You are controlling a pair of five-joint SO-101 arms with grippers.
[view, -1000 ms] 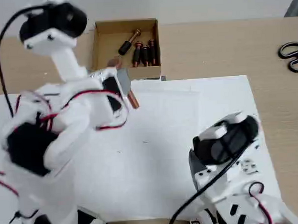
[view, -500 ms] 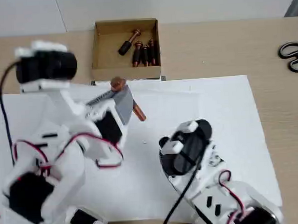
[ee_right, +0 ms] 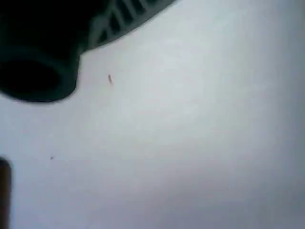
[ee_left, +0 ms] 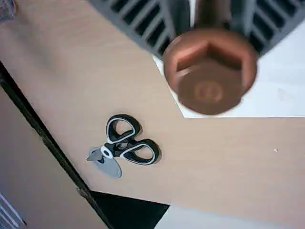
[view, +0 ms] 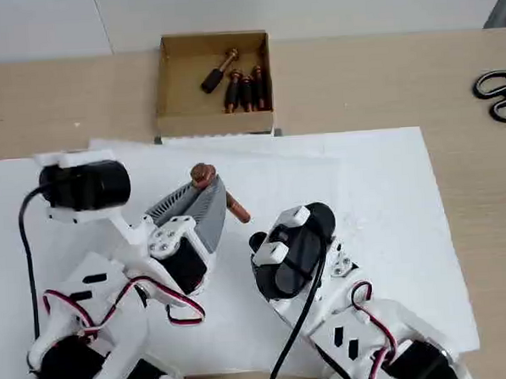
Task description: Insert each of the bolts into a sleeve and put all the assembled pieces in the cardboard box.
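Note:
My left gripper (view: 210, 207) is shut on a copper bolt (view: 205, 175) over the white sheet, in front of the cardboard box (view: 169, 83). The bolt's hex head (ee_left: 209, 71) shows close between the grey ribbed fingers (ee_left: 128, 19) in the left wrist view. The right arm (view: 290, 249) stands just right of the bolt's shaft end (view: 238, 211), its motor covering its gripper from above. In the right wrist view my right gripper (ee_right: 71, 43) looks shut on a black sleeve (ee_right: 38, 78) above the sheet. Several assembled pieces (view: 246, 90) lie in the box.
A white paper sheet (view: 380, 191) covers the work area on the wooden table. Black-handled scissors (view: 498, 94) lie at the far right edge, and the left wrist view shows the scissors (ee_left: 126, 148) too. Both arm bases crowd the table's front edge.
The left arm has drawn back and lowered toward the front, bolt still held. The right arm has swung left and forward, close to the bolt.

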